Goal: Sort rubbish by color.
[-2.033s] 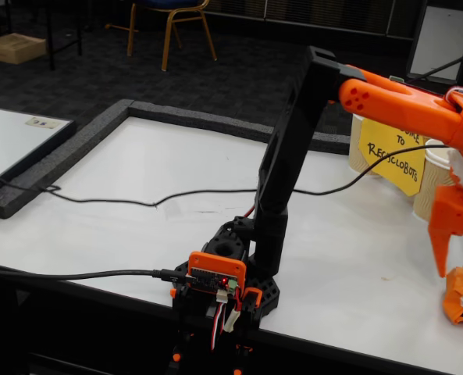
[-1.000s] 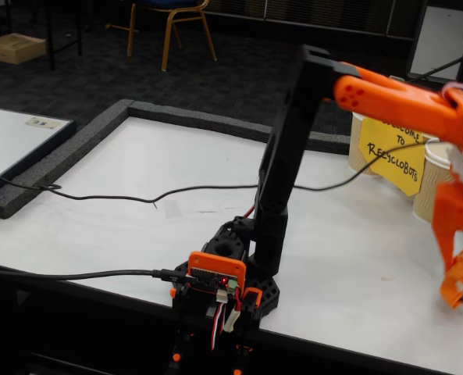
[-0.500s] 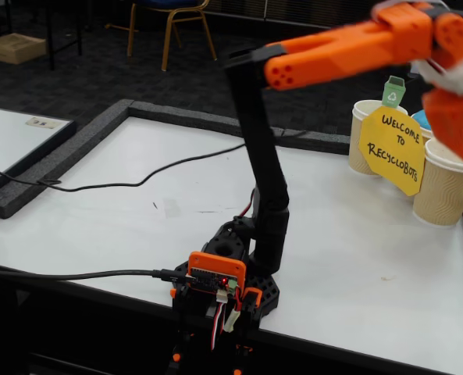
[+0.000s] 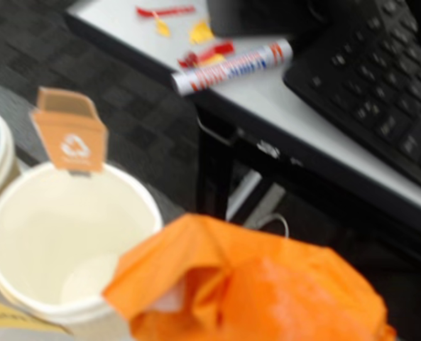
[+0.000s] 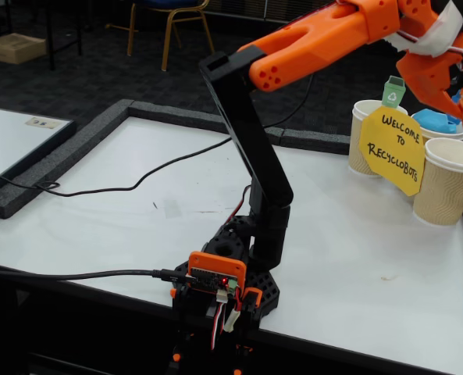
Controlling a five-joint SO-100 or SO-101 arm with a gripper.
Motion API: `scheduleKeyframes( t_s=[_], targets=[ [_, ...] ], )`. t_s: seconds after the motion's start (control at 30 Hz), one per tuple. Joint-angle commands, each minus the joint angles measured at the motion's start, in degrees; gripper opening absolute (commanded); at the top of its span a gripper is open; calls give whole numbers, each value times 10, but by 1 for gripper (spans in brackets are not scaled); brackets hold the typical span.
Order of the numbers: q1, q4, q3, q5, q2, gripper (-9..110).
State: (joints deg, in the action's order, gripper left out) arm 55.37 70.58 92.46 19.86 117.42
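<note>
Even, diffuse room light falls on the white table (image 5: 122,226) in the fixed view, throwing only faint, soft shadows; the dark carpet behind stays dim. That frame is mostly sharp, slightly grainy. The wrist view is motion-blurred throughout: the orange paper lump (image 4: 253,291) fills the foreground out of focus, and the keyboard (image 4: 380,92) smears.

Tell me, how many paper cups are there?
3: green-flag cup behind the yellow sign, middle cup holding blue paper, nearest cup below the held orange lump. None looks hidden.
</note>
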Motion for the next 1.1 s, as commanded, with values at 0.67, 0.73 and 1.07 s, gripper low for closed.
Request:
scheduleKeyframes(
  t_s=[0.67, 0.73, 1.07],
  targets=[
    [-86, -127, -183, -3, -248, 0],
    [-91, -128, -193, -3, -248, 0],
    [-117, -119, -200, -3, -248, 0]
  ],
)
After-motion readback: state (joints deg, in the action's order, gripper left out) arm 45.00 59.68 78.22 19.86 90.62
